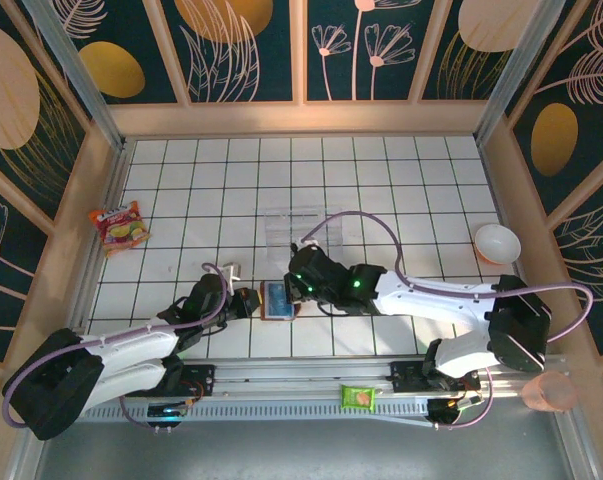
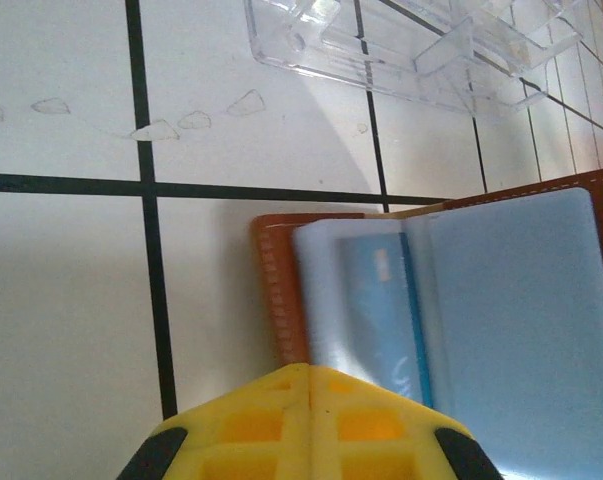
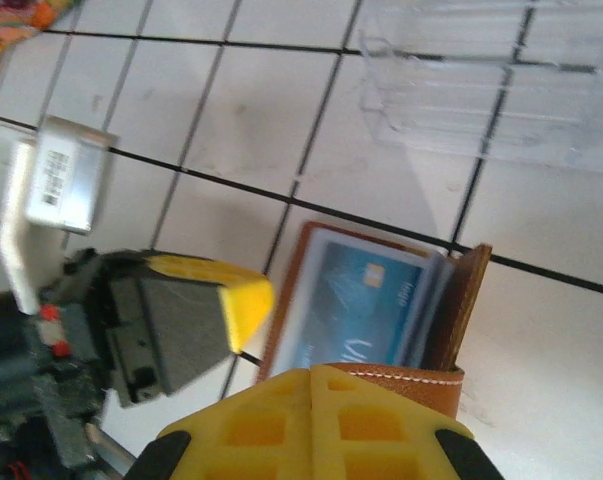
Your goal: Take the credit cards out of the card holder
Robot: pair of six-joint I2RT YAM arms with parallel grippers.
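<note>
Both tools are closed: my left tool point(image 2: 308, 375) sits at the open card holder's point(image 2: 279, 290) left edge, my right tool point(image 3: 311, 378) against its brown flap (middle of the table's point(image 1: 381, 170) near edge). A credit card point(image 3: 356, 300) sits sleeved; next I'd pinch its edge and slide.

A white tabletop point(image 1: 381, 180), ruled into squares by dark grid lines, lies under bright, even light inside a pale wooden border point(image 1: 301, 118). Dark teal walls point(image 1: 251, 50) rise on three sides, painted with golden ovals and pale outlined leaves and flowers and split into panels by wooden strips. Metal posts point(image 1: 76, 70) stand at the far corners. A slotted metal rail point(image 1: 281, 392) runs along the near edge.
</note>
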